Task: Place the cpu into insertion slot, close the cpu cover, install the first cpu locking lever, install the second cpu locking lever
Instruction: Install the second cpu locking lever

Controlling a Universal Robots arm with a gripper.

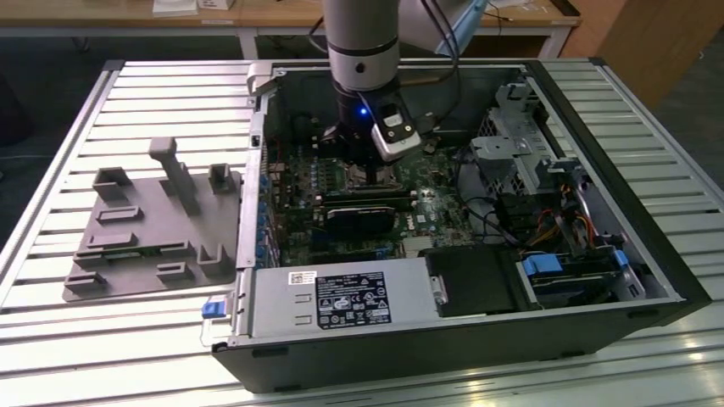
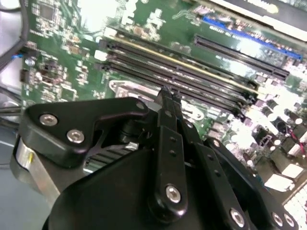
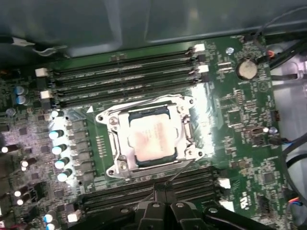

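In the first wrist view, the cpu, a pale silver square, sits in the socket on the green motherboard. The cpu cover, a silver frame, lies flat around it, and the chip's top shows through the window. Thin wire levers run along the frame's edges; I cannot tell whether they are latched. My gripper hangs just beside the socket over the memory slots. Its narrow black fingers are together with nothing between them. In the second wrist view the gripper points at a silver corner of the cover. In the exterior view the gripper reaches down into the open computer case.
Rows of black memory slots flank the socket on two sides. A black expansion card lies just in front of the gripper. The power supply, drive bays and cables crowd the case. A grey fixture tray rests on the slatted table at the exterior view's left.
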